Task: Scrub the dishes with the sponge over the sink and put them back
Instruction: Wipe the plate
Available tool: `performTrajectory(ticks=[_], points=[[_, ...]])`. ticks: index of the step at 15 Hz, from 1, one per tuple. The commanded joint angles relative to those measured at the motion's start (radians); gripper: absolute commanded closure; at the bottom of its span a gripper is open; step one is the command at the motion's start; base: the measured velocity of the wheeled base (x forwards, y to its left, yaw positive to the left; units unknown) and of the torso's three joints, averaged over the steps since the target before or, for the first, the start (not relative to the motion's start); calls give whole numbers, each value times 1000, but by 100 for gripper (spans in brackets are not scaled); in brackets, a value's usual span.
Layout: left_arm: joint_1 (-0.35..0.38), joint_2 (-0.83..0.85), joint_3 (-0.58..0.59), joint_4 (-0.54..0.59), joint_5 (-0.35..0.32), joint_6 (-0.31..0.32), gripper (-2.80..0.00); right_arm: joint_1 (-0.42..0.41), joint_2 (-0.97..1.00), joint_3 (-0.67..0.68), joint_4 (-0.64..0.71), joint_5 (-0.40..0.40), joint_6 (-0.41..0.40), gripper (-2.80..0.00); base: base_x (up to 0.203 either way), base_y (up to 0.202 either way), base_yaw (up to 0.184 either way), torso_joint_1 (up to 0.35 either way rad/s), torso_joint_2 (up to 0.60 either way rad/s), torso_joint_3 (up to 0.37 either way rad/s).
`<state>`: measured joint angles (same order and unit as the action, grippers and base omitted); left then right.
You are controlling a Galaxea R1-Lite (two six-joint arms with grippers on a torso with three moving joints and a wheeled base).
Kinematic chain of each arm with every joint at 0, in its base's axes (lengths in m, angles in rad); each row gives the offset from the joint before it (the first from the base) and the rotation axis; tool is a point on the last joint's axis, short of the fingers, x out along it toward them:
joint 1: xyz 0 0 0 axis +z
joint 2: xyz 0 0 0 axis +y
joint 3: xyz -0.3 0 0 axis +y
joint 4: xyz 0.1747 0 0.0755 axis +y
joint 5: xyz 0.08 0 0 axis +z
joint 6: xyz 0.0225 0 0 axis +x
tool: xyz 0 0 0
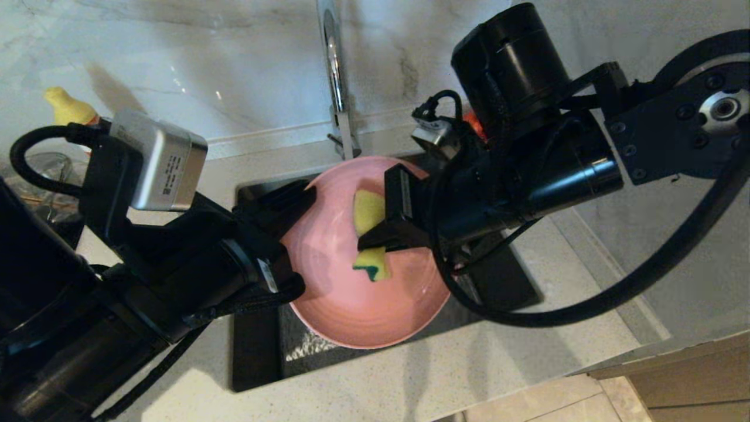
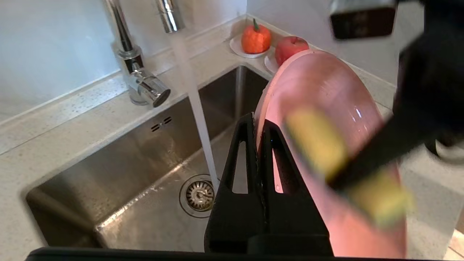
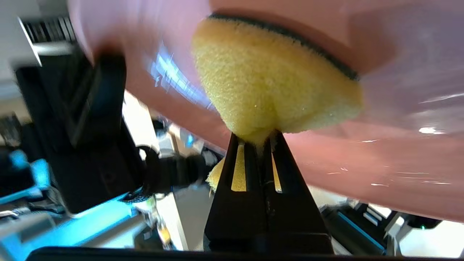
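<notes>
Water runs beside my left hand (image 2: 259,145), pinched tight on the pink plate (image 1: 351,293) over the sink (image 2: 119,174); my right hand (image 3: 259,139) squeezes the sponge (image 3: 268,87) against it to scrub.

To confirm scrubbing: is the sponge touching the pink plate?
Touching. The right wrist view shows the sponge with its green face pressed against the pink plate.
</notes>
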<state>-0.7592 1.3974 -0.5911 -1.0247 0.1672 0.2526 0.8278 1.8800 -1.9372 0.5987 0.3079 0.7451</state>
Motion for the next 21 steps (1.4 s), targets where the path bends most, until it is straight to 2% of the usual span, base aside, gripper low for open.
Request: performTrajectory(ticks=[1,4,7,9,12,15,17,18,20,21], points=[[-3,-29,13,-2,2,-1,0,-40,-40,0,9,2,3,0,0,0,0,0,0,0],[11,-45,24,-3,8,-9,0,-101,-82,8,70,3,3,0,0,0,0,0,0,0],[68,-26,-14,12,14,-39,0,-97,-119,28,152,2,1,0,0,0,0,0,0,0],[115,14,-31,27,14,-105,0,-67,-160,63,193,1,-19,0,0,0,0,0,0,0],[136,72,-38,42,22,-163,0,-46,-256,109,197,-1,-48,0,0,0,0,0,0,0],[144,115,-60,134,57,-329,0,-39,-350,192,197,-2,-60,0,0,0,0,0,0,0],[162,118,-69,234,58,-392,0,-39,-400,265,188,-17,-61,0,0,0,0,0,0,0],[173,119,-72,259,58,-417,0,-38,-415,294,178,-39,-62,0,0,0,0,0,0,0],[224,144,-90,359,53,-563,0,-35,-431,338,172,-120,-95,0,0,0,0,0,0,0],[240,176,-100,372,52,-593,0,-37,-434,355,168,-150,-113,0,0,0,0,0,0,0]])
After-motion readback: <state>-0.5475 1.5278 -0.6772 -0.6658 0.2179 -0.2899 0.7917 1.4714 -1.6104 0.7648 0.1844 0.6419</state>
